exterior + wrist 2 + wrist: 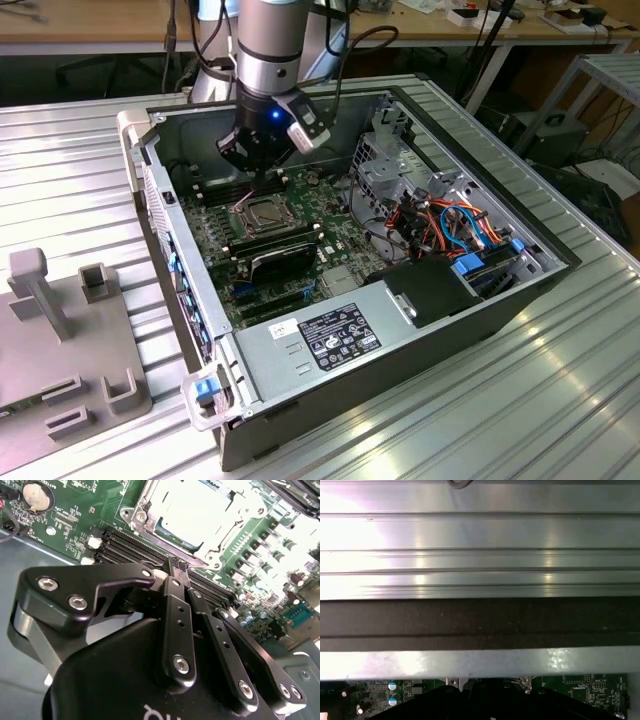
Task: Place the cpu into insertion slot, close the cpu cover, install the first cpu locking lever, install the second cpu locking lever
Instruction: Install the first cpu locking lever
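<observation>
Open pc case (480,320) on the ribbed metal table (560,400), green motherboard (65,525) inside. The claw (175,570) hangs over the board with its fingers pinched right together, and I can't see anything between them. The long black memory slots (130,545) run under its tips. Just past the tips is the insertion slot (262,212), where the cpu cover (142,505) looks folded down flat around the cpu (195,512). The chip's square, so no real long axis, silver top facing up

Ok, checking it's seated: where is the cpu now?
In the second wrist view the cpu lies framed by the cpu cover on the green board, just past the gripper.
</observation>
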